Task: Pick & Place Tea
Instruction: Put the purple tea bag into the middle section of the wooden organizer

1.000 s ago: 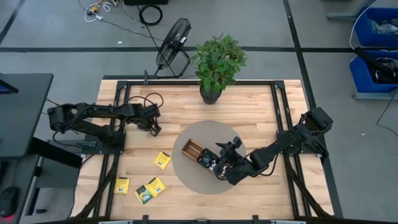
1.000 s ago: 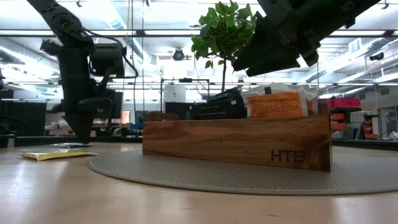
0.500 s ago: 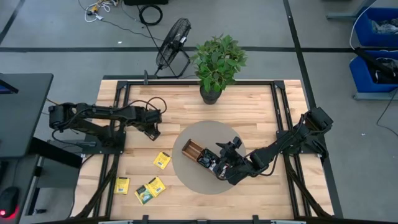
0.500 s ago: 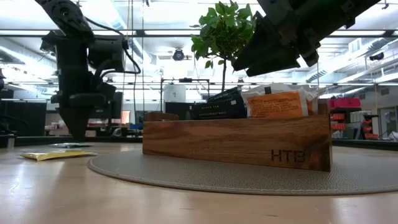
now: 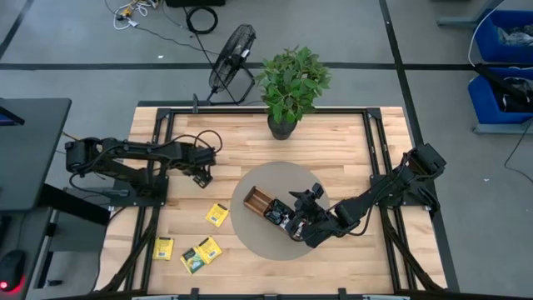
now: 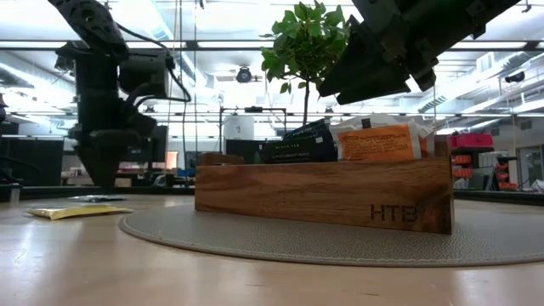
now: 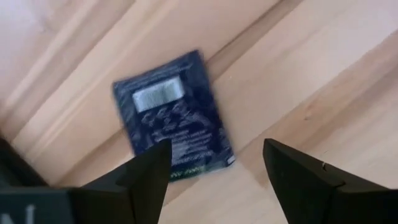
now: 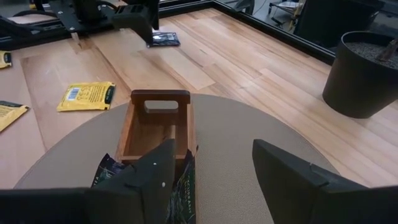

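Note:
A dark navy tea sachet [image 7: 171,115] lies flat on the wooden table at the far left. My left gripper [image 7: 214,180] hangs open just above it, one finger to each side of its near edge, touching nothing. Three yellow tea sachets [image 5: 217,214], [image 5: 163,248], [image 5: 201,254] lie flat near the table's front left. The wooden tray [image 8: 155,130] sits on a round grey mat [image 5: 250,229]; its far compartment is empty, and sachets [image 6: 378,143] stand upright in the nearer ones. My right gripper [image 8: 211,180] hovers open above those sachets.
A potted plant [image 5: 290,83] stands at the table's far edge, with a floor fan [image 5: 233,54] beyond it. Black frame rails [image 5: 158,167] run along both sides of the table. Bare wood lies between the mat and the right rail.
My left gripper has opened wide from nearly shut while staying over the navy sachet, which lies flat on the table throughout. My right gripper has kept still above the tray.

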You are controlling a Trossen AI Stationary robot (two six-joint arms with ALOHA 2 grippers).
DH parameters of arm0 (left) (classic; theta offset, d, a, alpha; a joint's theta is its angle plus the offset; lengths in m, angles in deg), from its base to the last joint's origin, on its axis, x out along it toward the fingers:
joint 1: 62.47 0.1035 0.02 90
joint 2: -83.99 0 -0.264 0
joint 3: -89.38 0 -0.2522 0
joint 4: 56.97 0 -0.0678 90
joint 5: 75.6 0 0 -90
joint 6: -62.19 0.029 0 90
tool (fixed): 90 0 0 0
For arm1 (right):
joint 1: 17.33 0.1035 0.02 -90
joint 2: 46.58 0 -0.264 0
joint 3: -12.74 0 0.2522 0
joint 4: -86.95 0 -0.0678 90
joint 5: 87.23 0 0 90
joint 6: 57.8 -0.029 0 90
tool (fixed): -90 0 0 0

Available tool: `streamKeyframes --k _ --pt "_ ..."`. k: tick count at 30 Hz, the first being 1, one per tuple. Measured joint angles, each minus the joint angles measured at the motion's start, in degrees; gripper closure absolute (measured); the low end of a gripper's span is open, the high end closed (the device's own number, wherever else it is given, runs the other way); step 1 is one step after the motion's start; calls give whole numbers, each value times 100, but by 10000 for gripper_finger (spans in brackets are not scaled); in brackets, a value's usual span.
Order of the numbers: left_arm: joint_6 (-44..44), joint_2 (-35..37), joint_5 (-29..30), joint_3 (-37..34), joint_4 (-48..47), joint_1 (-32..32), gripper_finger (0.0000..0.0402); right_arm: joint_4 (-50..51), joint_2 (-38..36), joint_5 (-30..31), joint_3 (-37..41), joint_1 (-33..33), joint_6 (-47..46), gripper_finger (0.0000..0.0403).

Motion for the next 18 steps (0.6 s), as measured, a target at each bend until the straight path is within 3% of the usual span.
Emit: streamKeyframes --k 12,18 --pt "427 -623 -312 -112 -16 330 177 4 0 0 0 9 -17 179" --pt "401 -682 -457 -119 71 374 221 4 0 0 0 9 -15 179"
